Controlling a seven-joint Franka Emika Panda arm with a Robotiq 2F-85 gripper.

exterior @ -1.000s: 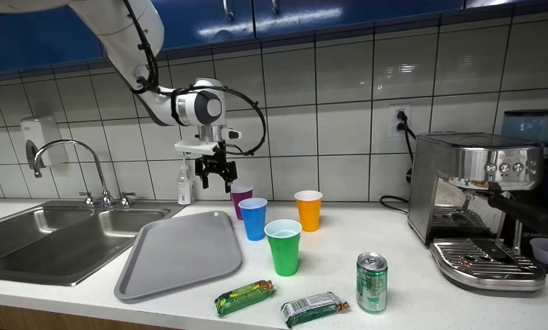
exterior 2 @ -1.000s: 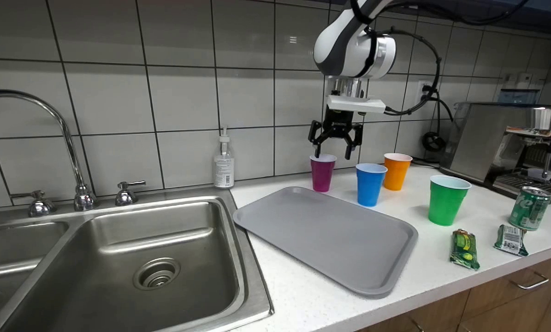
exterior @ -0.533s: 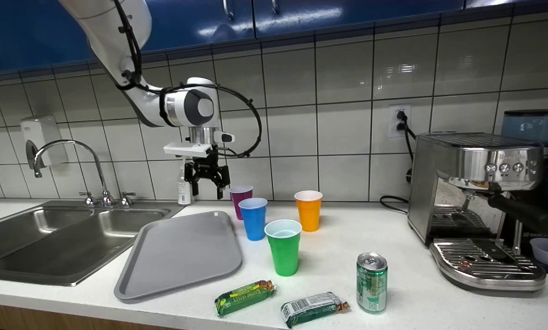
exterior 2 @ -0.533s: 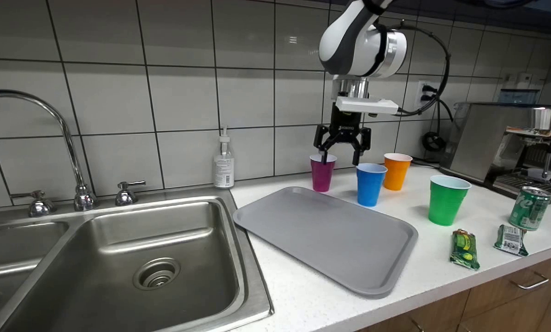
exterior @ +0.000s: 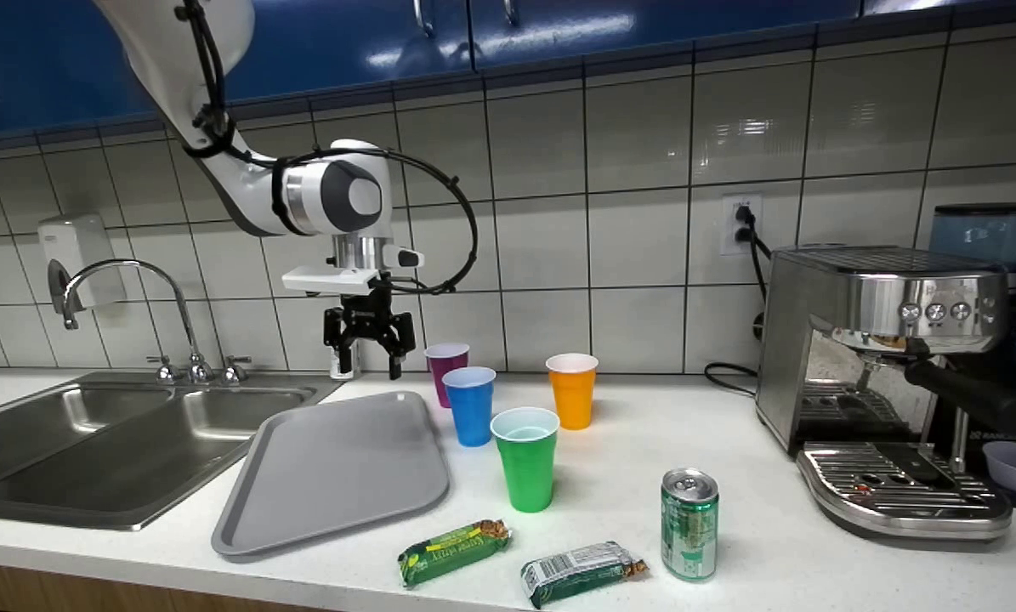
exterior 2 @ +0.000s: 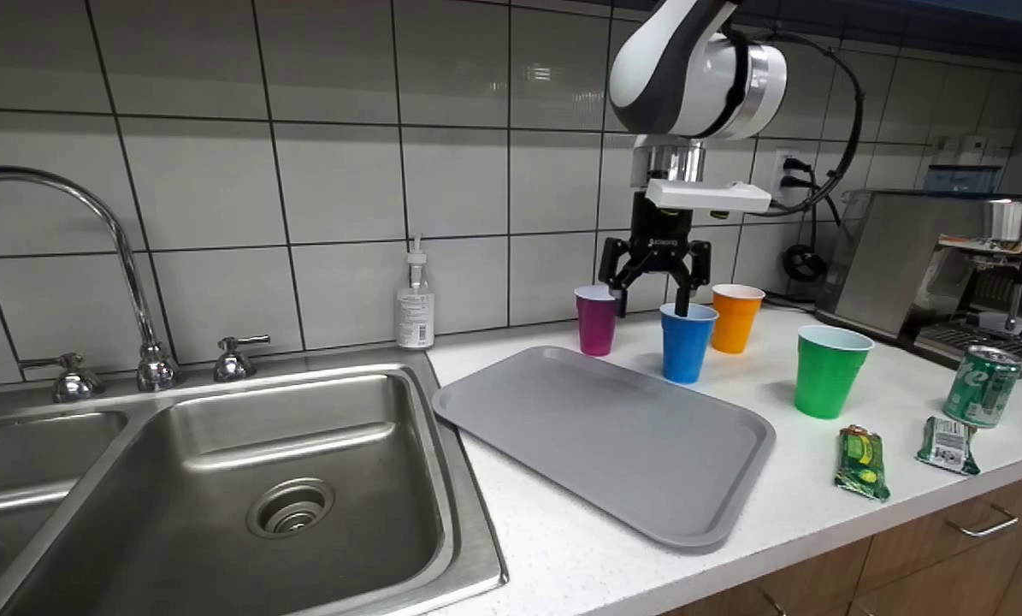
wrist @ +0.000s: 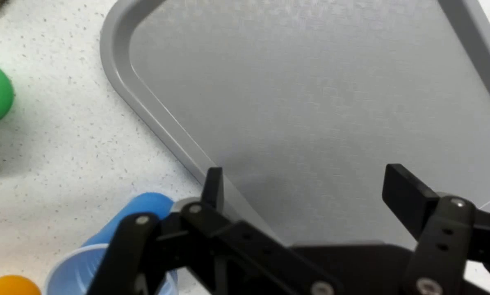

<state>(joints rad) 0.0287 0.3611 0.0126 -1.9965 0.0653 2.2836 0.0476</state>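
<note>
A black two-finger gripper [exterior 2: 652, 306] hangs above a grey, round-cornered rectangular tray [wrist: 310, 90], its jaws wide apart with nothing between them.
The tray lies on a speckled white counter [wrist: 76, 155], one corner at the rim of a stainless-steel double sink [exterior 2: 472, 522]. Just beside the tray's other side stands an upright blue plastic cup [exterior 2: 686, 351], near the gripper, with a magenta plastic cup [exterior 2: 596, 329] closer to the white-tiled wall [exterior 2: 335, 184]. Farther off stand an orange plastic cup [exterior: 573, 398] and a green plastic cup [exterior: 528, 467]. Towards the counter's front edge lie a green-and-yellow wrapped bar [exterior: 454, 552] and a green-and-white wrapped bar [exterior: 582, 572], near an upright green metal can [exterior: 690, 529].
</note>
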